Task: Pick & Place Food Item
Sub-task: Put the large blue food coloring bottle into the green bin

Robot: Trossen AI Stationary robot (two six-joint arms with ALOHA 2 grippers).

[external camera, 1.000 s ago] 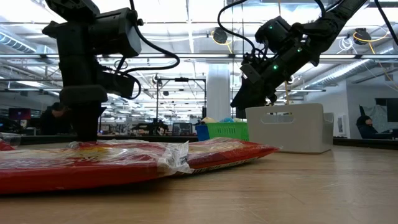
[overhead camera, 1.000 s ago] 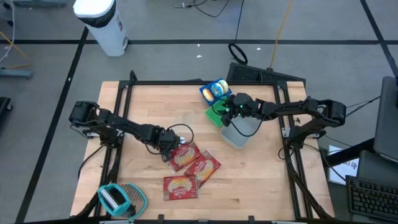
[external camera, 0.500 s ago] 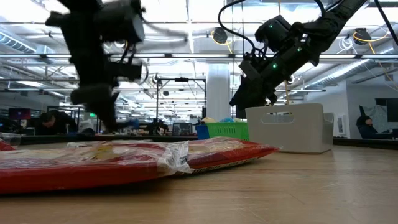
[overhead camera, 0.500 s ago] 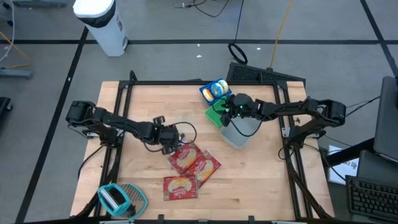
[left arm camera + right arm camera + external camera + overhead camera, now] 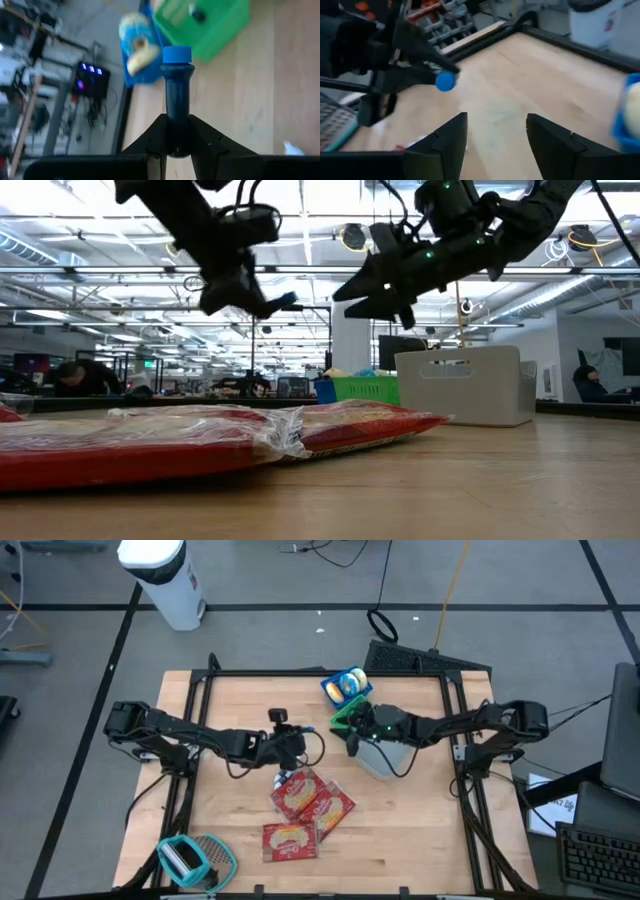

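Left gripper [image 5: 177, 145] clamps blue-capped bottle [image 5: 177, 90] | right gripper [image 5: 495, 130] spread, empty | no readable labels

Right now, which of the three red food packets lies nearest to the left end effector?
The uppermost red packet, just below the left end effector; the other two lie farther toward the table's front edge.

My two dark jaws stood apart over the wooden surface [image 5: 520, 85], nothing between them. Beyond them the other arm's gripper [image 5: 427, 72] hung above the wood, closed on a dark bottle with a blue cap [image 5: 445, 81] pointing toward me. A blue tray [image 5: 630, 110] sat near the surface's black frame [image 5: 580, 47].
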